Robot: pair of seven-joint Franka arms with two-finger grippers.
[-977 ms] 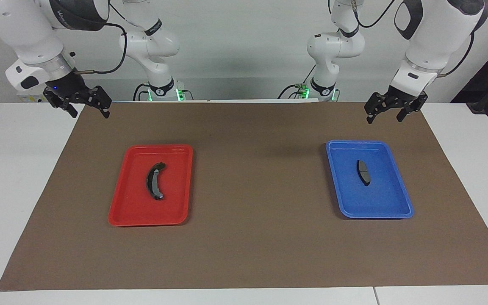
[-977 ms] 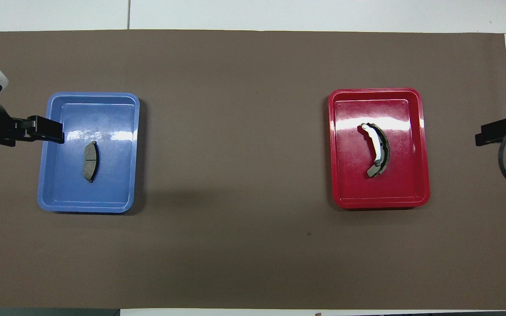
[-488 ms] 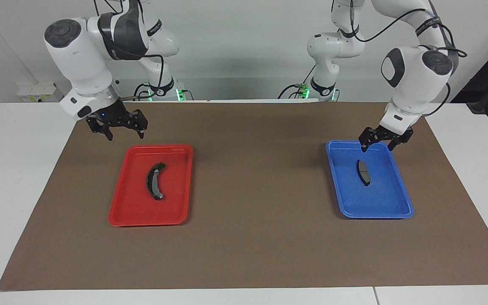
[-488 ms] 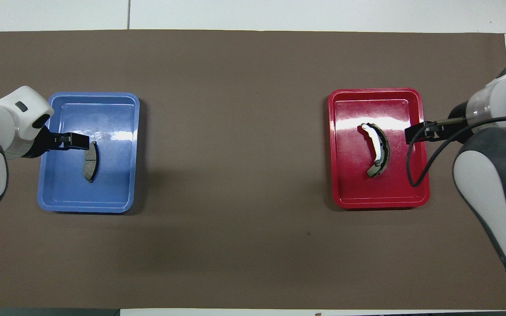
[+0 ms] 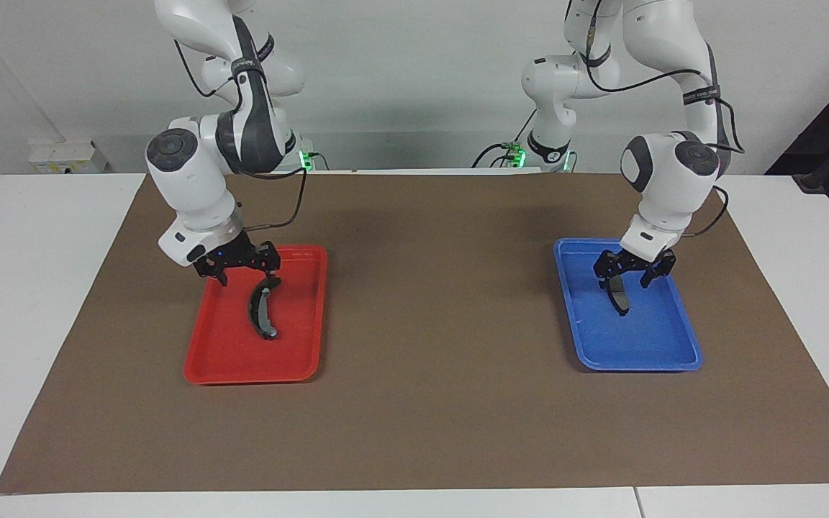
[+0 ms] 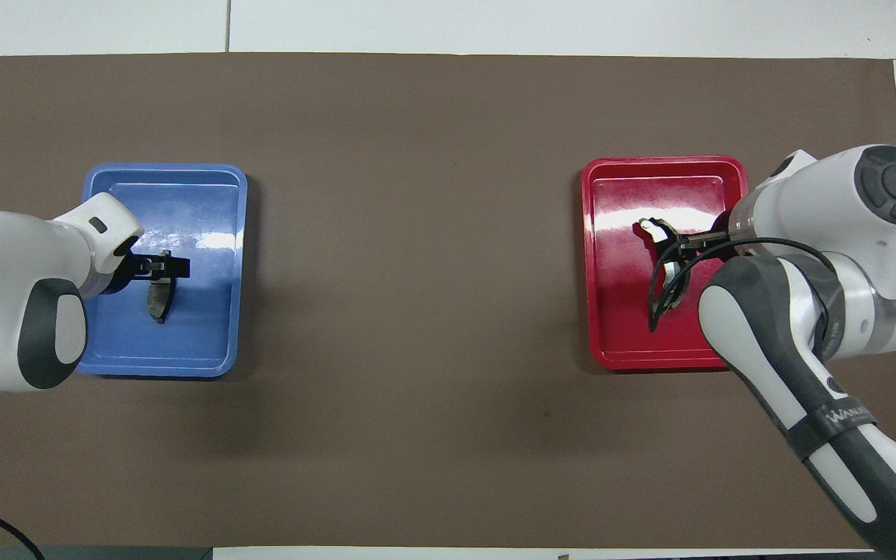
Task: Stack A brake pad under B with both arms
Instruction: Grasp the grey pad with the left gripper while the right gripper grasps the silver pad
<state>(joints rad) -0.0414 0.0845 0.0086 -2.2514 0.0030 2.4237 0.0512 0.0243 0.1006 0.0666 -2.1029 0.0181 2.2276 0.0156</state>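
Note:
The A brake pad (image 5: pixel 620 298) (image 6: pixel 159 301), short and dark grey, lies in the blue tray (image 5: pixel 676 354) (image 6: pixel 207 342) toward the left arm's end of the table. My left gripper (image 5: pixel 625 276) (image 6: pixel 162 267) hangs open low over the pad's end farther from the robots, a finger on each side. B (image 5: pixel 263 311) (image 6: pixel 652 229), the black crescent with a grey strip, lies in the red tray (image 5: pixel 292 363) (image 6: pixel 619 327). My right gripper (image 5: pixel 248 274) (image 6: pixel 675 250) stands open above B's middle. From overhead, the gripper and its cable hide B's middle.
Both trays sit on a brown mat (image 5: pixel 429 324) (image 6: pixel 417 272) that covers most of the white table (image 5: pixel 26 288). The two trays stand well apart, with bare mat between them and toward the table's edge farthest from the robots.
Both arms have swung in from the table's ends and come down, the left gripper over the blue tray's pad and the right over the red tray's crescent. Neither pad has moved.

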